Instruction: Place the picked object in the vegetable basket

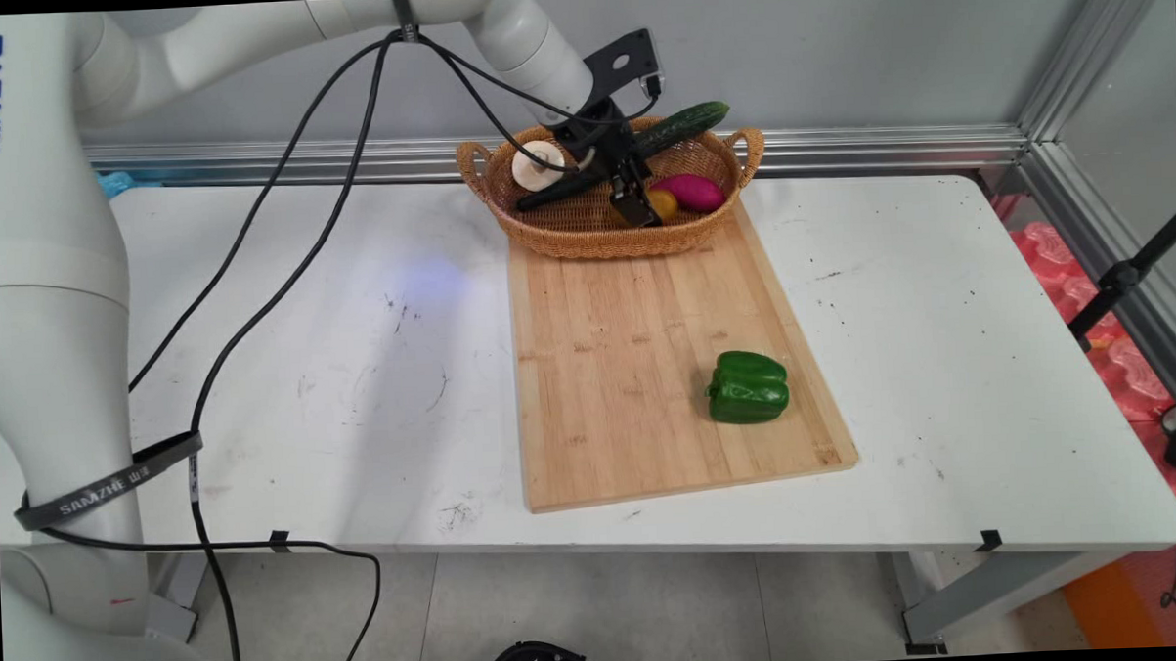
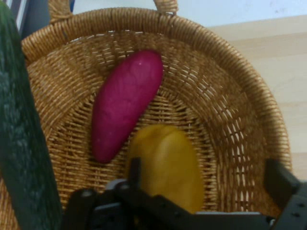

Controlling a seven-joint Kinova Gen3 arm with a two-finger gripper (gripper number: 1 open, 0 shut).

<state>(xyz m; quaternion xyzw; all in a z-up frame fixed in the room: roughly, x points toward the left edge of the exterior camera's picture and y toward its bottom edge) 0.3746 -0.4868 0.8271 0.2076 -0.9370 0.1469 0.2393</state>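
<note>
1. The gripper [image 1: 636, 204] reaches down into the basket [image 1: 585, 235] at the far end of the table [image 1: 355, 378]. Its jaws stand wide apart and hold nothing.
2. In the hand view one finger [image 2: 135, 175] lies against the left side of a yellow fruit [image 2: 168, 165] and the other finger [image 2: 280, 182] stands well off to its right, by the basket wall, so the fruit lies between them.
3. A magenta sweet potato [image 2: 124, 105] lies just beside the fruit, at its 11 o'clock in the hand view, seemingly touching it.
4. A long dark cucumber [image 1: 684, 127] leans across the basket with its tip over the rim at 1 o'clock, being too long to lie flat inside.
5. A white mushroom [image 1: 539, 164] sits in the basket's 10 o'clock part.
6. The basket is woven wicker, oval, with two loop handles; it stands on the far edge of a cutting board [image 1: 628, 368] of pale wood strips.
7. A glossy, lobed green pepper [image 1: 747, 388] lies on the board at 5 o'clock, well apart from the basket.
</note>
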